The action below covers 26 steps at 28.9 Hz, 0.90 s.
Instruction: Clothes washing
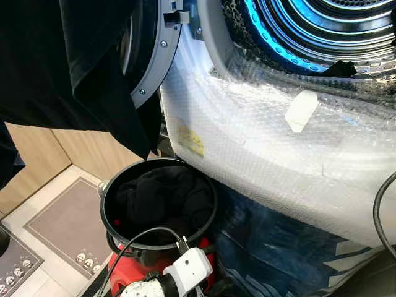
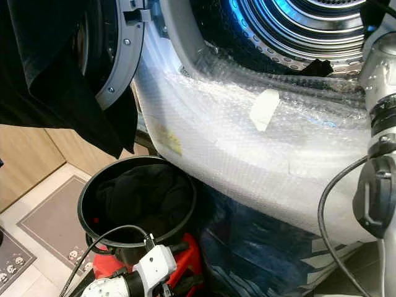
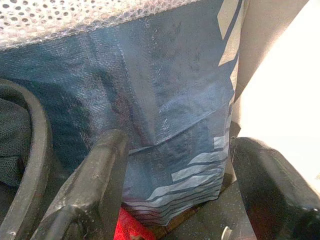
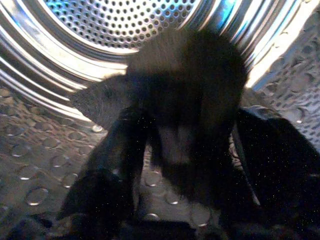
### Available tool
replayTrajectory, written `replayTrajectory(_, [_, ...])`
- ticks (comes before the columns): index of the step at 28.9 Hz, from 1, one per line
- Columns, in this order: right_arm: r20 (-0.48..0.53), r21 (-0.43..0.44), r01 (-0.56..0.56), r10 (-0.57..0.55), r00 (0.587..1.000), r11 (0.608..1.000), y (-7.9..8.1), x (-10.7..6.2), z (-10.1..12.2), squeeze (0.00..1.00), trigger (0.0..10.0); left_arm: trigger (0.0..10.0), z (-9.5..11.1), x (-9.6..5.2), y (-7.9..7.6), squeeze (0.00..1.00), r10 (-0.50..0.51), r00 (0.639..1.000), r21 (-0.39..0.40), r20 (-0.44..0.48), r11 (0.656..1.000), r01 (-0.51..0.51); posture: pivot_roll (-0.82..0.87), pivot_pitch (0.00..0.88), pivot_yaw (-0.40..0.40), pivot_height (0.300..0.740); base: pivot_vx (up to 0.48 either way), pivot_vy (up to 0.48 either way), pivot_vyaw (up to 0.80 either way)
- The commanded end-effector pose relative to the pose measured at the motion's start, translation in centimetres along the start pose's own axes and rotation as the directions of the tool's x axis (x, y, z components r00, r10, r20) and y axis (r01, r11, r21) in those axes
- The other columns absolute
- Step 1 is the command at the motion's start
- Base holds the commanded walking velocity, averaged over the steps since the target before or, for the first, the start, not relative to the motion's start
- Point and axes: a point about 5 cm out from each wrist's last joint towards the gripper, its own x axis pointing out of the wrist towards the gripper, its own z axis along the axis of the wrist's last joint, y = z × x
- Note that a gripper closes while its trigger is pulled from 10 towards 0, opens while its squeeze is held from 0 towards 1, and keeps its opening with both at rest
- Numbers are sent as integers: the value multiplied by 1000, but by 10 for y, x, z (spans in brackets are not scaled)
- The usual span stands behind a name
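The washing machine's steel drum [image 1: 309, 25] stands open, lit blue, its front wrapped in bubble wrap [image 1: 260, 142]. My right arm [image 2: 377, 124] reaches into the drum. There my right gripper [image 4: 190, 140] is open, and a blurred black garment [image 4: 185, 85] hangs between its spread fingers. A scrap of black cloth [image 1: 339, 68] lies at the drum's lip. Below the door, a black bucket [image 1: 108, 213] on a red stand holds more black clothes [image 1: 158, 195]. My left gripper [image 3: 180, 145] is open with nothing in it, low beside the bucket.
A large black cloth [image 1: 62, 62] hangs over the open round door [image 1: 154, 55] at upper left. A blue woven bag [image 1: 278, 247] sits under the machine. Grey mats [image 1: 68, 223] lie on the floor by a wooden cabinet [image 1: 37, 154]. A black cable [image 1: 378, 210] loops at right.
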Motion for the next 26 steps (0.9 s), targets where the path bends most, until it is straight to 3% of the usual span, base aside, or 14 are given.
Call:
replayTrajectory(1, [74, 38, -68, 65, 995, 997, 8, -4, 21, 1000, 10000, 10000, -5, 0, -2, 0, -12, 1000, -8, -23, 1000, 12, -56, 125, -6, 740, 0, 0, 0])
replayTrajectory(5, [111, 30, -174, 170, 979, 984, 27, -8, 27, 1000, 10000, 10000, -5, 0, -3, 0, -13, 1000, -11, -24, 1000, 12, -55, 126, -7, 740, 0, 0, 0])
replayTrajectory(11, [150, 50, -248, 238, 960, 968, 37, -11, 32, 1000, 10000, 10000, -5, 0, -3, 0, -10, 1000, -12, -24, 1000, 9, -50, 125, -11, 740, 0, 0, 0])
replayTrajectory(15, [203, 95, -390, 366, 908, 916, 48, -16, 34, 1000, 10000, 10000, -5, 0, -3, 0, -5, 1000, -11, -23, 1000, 5, -46, 118, -14, 740, 0, 0, 0])
replayTrajectory(16, [236, 138, -469, 431, 871, 873, 51, -18, 36, 576, 10000, 10000, -5, 0, -2, 0, -3, 1000, -9, -22, 1000, 2, -46, 115, -14, 740, 0, 0, 0])
replayTrajectory(17, [262, 163, -519, 470, 843, 839, 53, -20, 37, 576, 10000, 10000, -5, 0, -1, 0, -1, 1000, -7, -22, 1000, 1, -44, 113, -15, 740, 0, 0, 0])
replayTrajectory(18, [295, 188, -570, 507, 810, 800, 54, -22, 38, 149, 10000, 10000, -5, 0, 0, 0, 1, 1000, -6, -21, 1000, -1, -42, 109, -15, 740, 0, 0, 0])
replayTrajectory(19, [327, 207, -608, 532, 781, 767, 54, -23, 38, 0, 10000, 10000, -4, 0, 0, 0, 4, 1000, -4, -20, 1000, -4, -42, 109, -15, 740, 0, 0, 0])
replayTrajectory(21, [398, 275, -715, 600, 694, 643, 53, -28, 37, 0, 10000, 10000, -4, 0, 2, 0, 10, 1000, -1, -17, 1000, -10, -39, 102, -15, 740, 0, 0, 0])
replayTrajectory(23, [398, 275, -715, 600, 694, 643, 53, -28, 37, 0, 10000, 10000, -4, 0, 2, 0, 10, 1000, -1, -17, 1000, -10, -39, 102, -15, 740, 0, 0, 0])
replayTrajectory(24, [443, 284, -766, 629, 639, 577, 51, -31, 32, 0, 10000, 10000, -4, 1, 4, 0, 14, 1000, 3, -16, 1000, -14, -38, 89, -9, 740, 0, 0, 0])
replayTrajectory(26, [468, 273, -792, 644, 605, 546, 50, -33, 26, 0, 10000, 10000, -4, 0, 5, 0, 17, 1000, 6, -15, 1000, -17, -37, 83, -6, 740, 0, 0, 0])
